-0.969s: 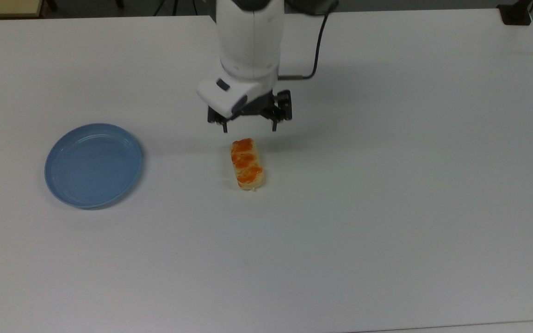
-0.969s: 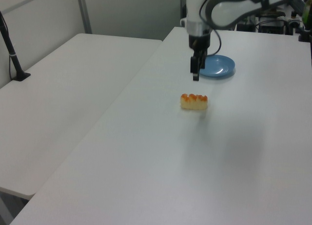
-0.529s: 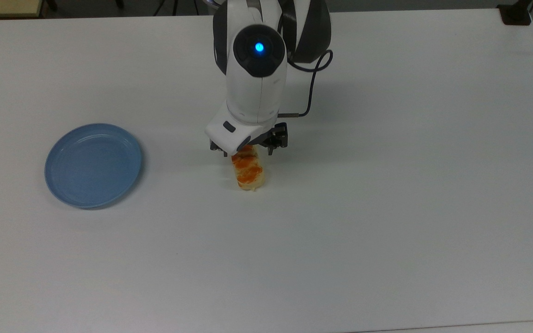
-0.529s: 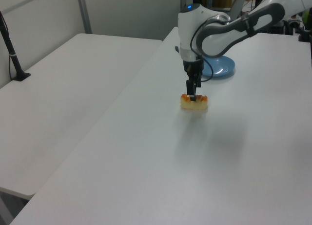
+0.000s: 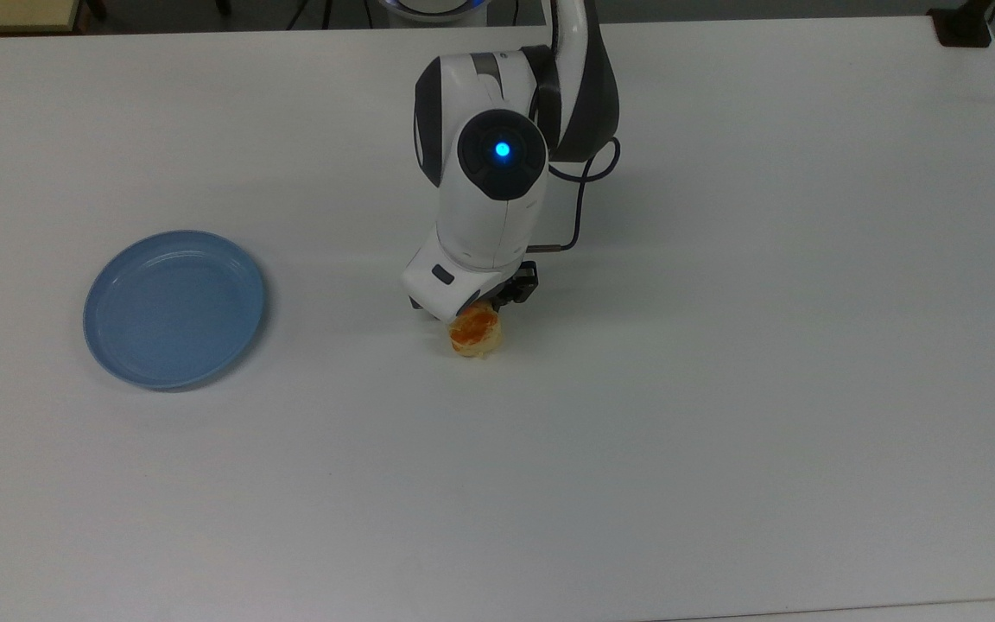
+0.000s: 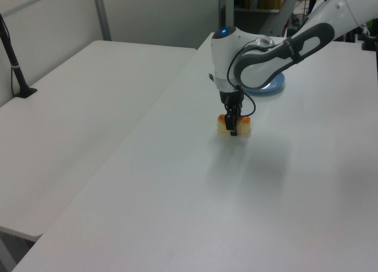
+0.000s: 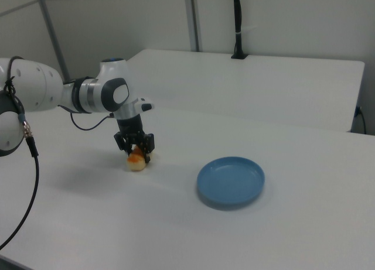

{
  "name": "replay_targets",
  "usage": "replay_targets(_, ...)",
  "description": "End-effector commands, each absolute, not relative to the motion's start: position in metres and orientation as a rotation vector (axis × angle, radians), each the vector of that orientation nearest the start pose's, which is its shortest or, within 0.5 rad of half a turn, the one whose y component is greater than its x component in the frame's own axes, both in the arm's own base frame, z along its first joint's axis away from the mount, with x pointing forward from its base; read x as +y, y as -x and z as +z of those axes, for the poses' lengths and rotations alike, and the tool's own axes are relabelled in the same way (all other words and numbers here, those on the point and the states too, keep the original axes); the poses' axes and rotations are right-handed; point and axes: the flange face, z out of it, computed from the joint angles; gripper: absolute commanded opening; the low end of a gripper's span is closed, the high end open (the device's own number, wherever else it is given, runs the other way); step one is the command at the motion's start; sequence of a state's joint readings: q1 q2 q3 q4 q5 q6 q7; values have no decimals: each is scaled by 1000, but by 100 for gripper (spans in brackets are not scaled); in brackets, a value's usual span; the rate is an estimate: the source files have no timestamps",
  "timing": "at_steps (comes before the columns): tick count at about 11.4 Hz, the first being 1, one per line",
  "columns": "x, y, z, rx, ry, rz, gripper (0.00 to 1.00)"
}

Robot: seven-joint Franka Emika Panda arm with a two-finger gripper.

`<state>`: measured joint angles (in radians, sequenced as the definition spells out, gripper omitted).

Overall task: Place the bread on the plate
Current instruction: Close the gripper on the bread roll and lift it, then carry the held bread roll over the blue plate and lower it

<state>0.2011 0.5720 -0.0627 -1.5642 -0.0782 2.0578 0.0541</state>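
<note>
Straddling the bread [image 5: 476, 333], the gripper [image 7: 135, 153] is down at tabletop [image 5: 722, 389] level with one finger on each long side of the loaf; jaws look parted, not yet pressed in, holding nothing as far as these views show. Bread lies on the bare tabletop near centre, mid-section hidden under the white wrist in the top view, orange-glazed end poking out toward 6 o'clock. In the left view a dark finger [image 6: 233, 125] crosses in front of the loaf's middle. Light-blue plate [image 5: 174, 308] sits empty, well apart, at about 9 o'clock from the bread in the top view; in the right view it is at about 4 o'clock from the bread. Step in hand, by my read: closing on the loaf. To do it well: close across the short width at mid-length so it stays level, squeeze gently as it may be soft or slick. Check both fingers touch before lifting. Lift straight up clear of the tabletop, then carry toward 9 o'clock over the raised rim and release low at plate centre. Risk: an off-centre grip could let the loaf tilt or slip.
</note>
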Motion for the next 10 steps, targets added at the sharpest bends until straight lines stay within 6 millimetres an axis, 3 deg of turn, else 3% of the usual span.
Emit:
replay_targets(1,87,-667,364,-219,3255,165,57)
replay_targets(2,84,-661,388,-221,3251,169,57)
replay_targets(4,42,-653,423,-226,3240,188,57)
replay_targets(6,-30,-658,444,-183,3263,148,57)
replay_targets(8,-112,-651,447,-154,3284,156,58)
replay_targets(10,-167,-649,445,-97,3326,65,58)
